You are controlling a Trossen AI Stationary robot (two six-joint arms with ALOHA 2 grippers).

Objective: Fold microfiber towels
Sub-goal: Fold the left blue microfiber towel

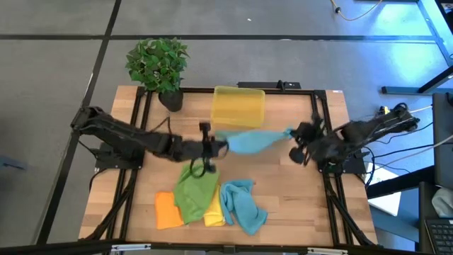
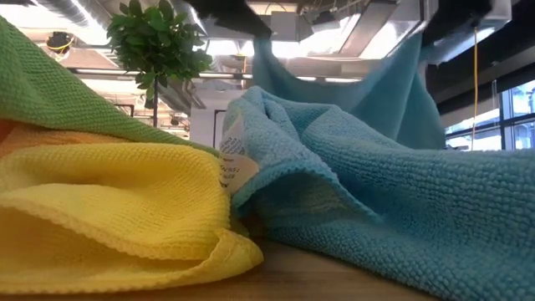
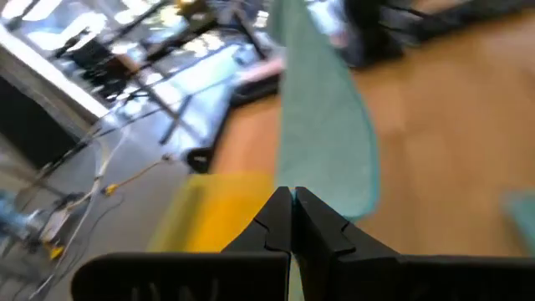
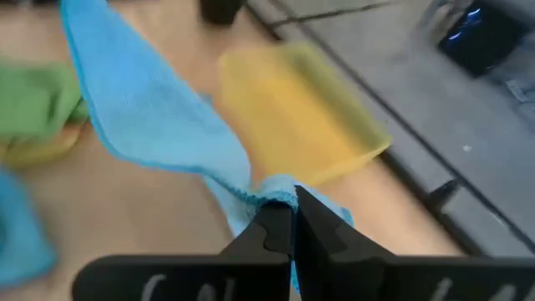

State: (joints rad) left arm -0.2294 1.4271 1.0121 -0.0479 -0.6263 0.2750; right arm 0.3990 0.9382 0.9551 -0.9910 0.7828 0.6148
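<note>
Both grippers pinch opposite ends of the teal-blue towel (image 1: 253, 140), stretched between.

Robotics lab, framed wooden table (image 1: 283, 198) on grey floor, loose cables (image 1: 407, 152) (right side), exposed ceiling ducting (image 2: 75, 58)

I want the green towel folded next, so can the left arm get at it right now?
Probably not yet: the left gripper is shut on the blue towel stretched to the right gripper. The green towel lies uncovered just below it.
</note>
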